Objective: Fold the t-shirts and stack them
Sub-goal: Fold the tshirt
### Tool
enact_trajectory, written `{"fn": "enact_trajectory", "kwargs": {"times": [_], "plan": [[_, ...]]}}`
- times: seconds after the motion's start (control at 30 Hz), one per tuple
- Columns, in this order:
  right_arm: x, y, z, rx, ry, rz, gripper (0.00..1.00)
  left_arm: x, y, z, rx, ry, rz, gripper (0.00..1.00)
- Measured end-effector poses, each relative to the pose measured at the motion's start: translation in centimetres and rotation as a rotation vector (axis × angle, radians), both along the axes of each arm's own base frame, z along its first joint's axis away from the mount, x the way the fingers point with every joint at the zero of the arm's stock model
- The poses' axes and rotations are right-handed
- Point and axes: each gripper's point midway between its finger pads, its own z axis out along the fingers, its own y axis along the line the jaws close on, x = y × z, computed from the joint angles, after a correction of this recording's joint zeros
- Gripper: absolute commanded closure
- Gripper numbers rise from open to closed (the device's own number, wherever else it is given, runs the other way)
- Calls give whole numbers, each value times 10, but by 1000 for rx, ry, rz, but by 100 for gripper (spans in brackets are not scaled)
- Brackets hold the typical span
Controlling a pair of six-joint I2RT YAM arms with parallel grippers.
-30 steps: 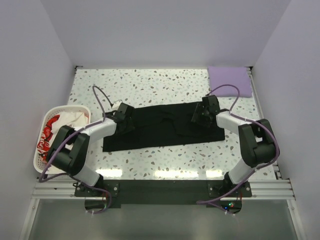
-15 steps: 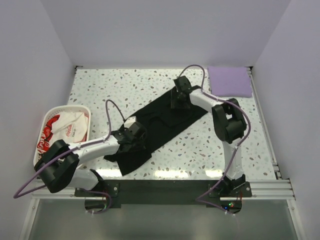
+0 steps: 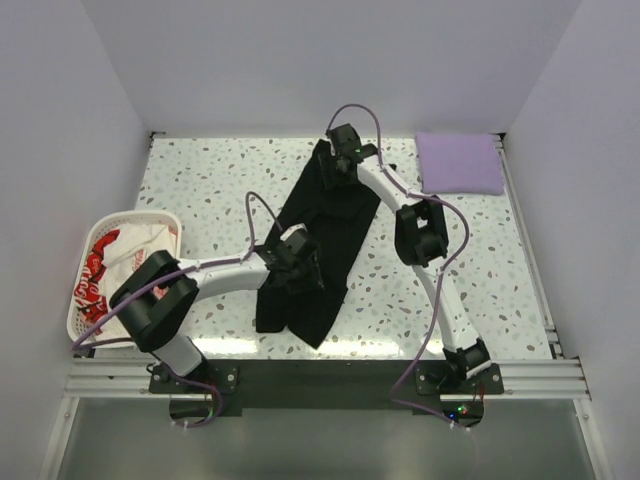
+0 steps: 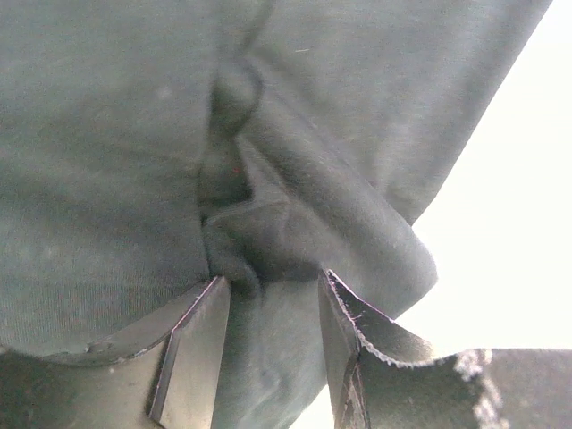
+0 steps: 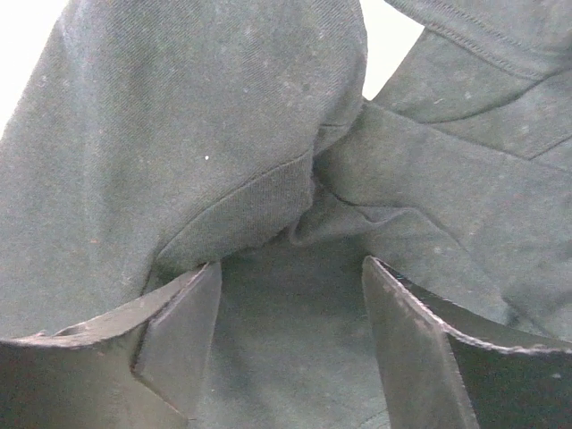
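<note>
**A:** How are the arms lying?

**B:** The left arm is reaching in from 7 o'clock, its elbow low. The left gripper (image 3: 298,268) is sitting on the near half of the black t-shirt (image 3: 335,225), which is stretching from 12 to 6 o'clock across the table (image 3: 200,180). The right arm is extending far out, with the right gripper (image 3: 338,165) on the shirt's far end.

**A:** And the claws?

**B:** The left one is standing over a bunched fold with half-spread fingers (image 4: 192,344). The right one's fingers (image 5: 179,335) are standing wide over slack cloth, gripping nothing.

**A:** Anything unclear?

**B:** Both wrist views are showing only black fabric. The lavender t-shirt (image 3: 458,163) is lying folded at 1 o'clock. The white t-shirt (image 3: 135,250) is sitting crumpled in the basket (image 3: 145,213) at 9 o'clock.
</note>
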Motion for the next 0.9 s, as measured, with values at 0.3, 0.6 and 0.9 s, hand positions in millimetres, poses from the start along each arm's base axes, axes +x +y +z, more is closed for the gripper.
{"fn": "enact_trajectory", "kwargs": {"times": [0.3,0.6,0.9], "plan": [[19,-3,8,-59,-80,91,8,7,-36,6,-99,45,-44,44],[0,-16,49,-74,-83,85,5,-16,-7,27,-70,-20,-136,44],[-53,-27,108,92,-85,13,22,-55,34,-3,35,10,-181,61]]}}
